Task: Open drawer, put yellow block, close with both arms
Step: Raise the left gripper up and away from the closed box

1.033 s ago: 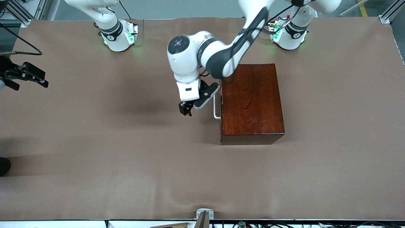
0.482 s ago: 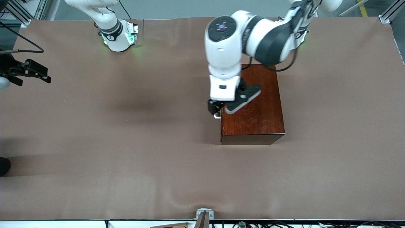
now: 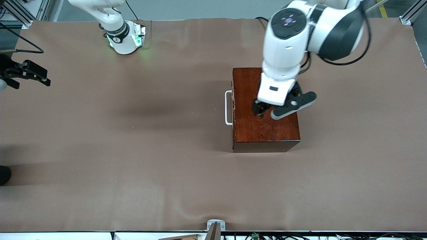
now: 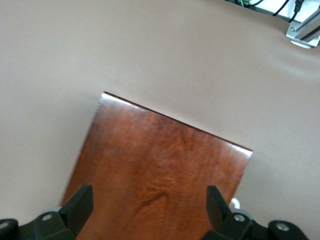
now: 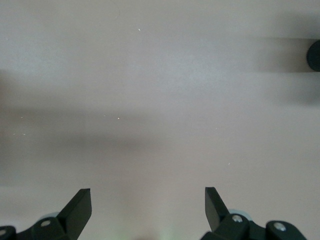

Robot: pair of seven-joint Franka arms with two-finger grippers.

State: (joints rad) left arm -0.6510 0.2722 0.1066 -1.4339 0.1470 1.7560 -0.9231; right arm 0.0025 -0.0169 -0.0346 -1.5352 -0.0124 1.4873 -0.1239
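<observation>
Retreat marks this moment at the table: the left gripper [image 3: 260, 111], which a second ago hung beside the white handle [image 3: 228, 108] of the drawer [image 3: 233, 106], has swung up and away and now hovers over the top of the reddish wooden box [image 3: 270, 130], its jaws spread wide with nothing between them, as the left wrist view shows with the fingers [image 4: 80, 205] framing only polished wood [image 4: 160, 170]. The drawer sits flush in the box, its handle standing clear toward the right arm's end of the table, and nothing has hold of it. The right gripper [image 3: 28, 71] waits in the air at the right arm's end of the table, near the edge of the brown cloth [image 3: 133, 150], jaws likewise spread and empty; its wrist view takes in bare cloth [image 5: 160, 100] and a dark round object at its right edge. The yellow block appears in none of the views, so its whereabouts cannot be told from here; it may well lie inside the shut drawer, though that is a guess. Judged by how things stand, with the drawer shut and the left arm drawing back from the handle, this looks like the tail end of the job, not its start, the closing push apparently done. What remains, if anything, would be for the left arm to clear the box altogether.
</observation>
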